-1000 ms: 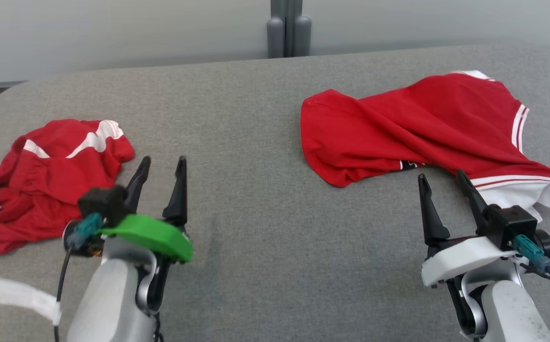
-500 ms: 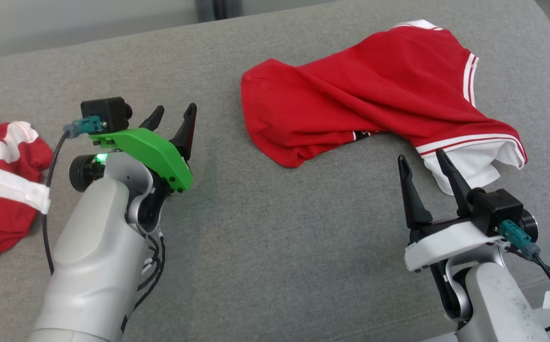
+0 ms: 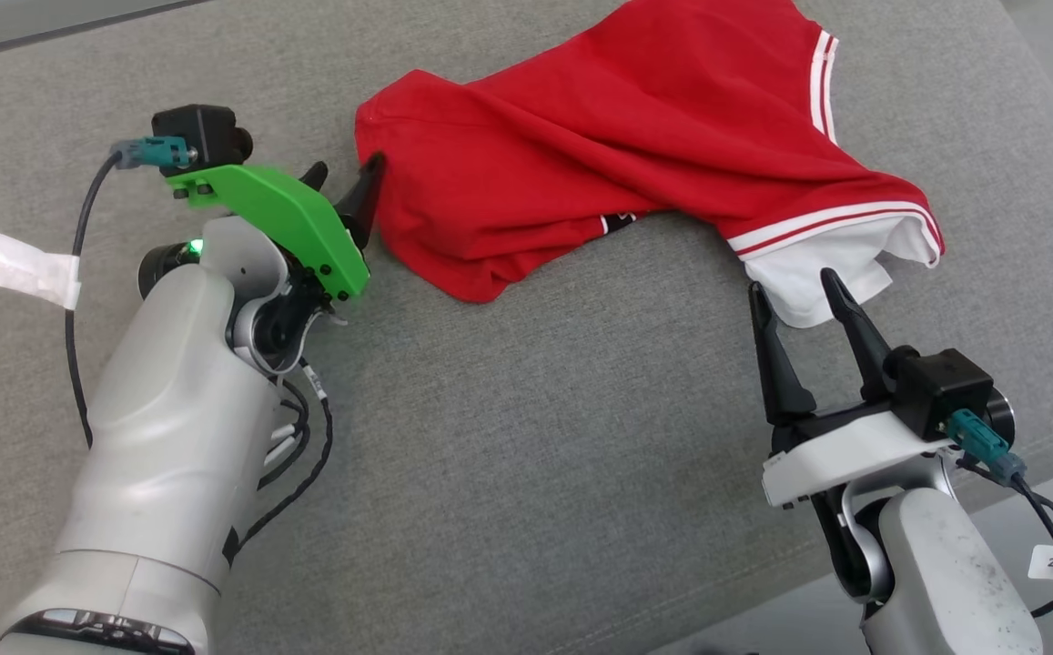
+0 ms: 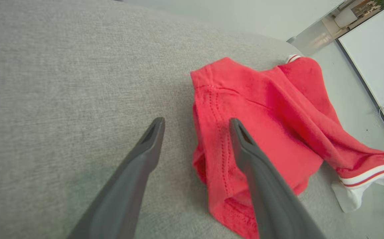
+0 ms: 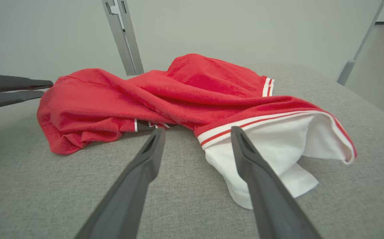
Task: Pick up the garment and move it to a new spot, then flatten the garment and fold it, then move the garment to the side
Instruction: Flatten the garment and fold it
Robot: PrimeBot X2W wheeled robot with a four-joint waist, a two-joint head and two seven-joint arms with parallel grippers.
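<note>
on grey woven surface (image 3: 526, 437), rumpled garment (image 3: 635, 155)

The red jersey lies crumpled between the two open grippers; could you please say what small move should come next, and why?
Probably ease the left gripper forward and shut it on the hemmed edge of the red jersey: its open jaws straddle that edge, while the right gripper stands open by the white-lined end.
</note>
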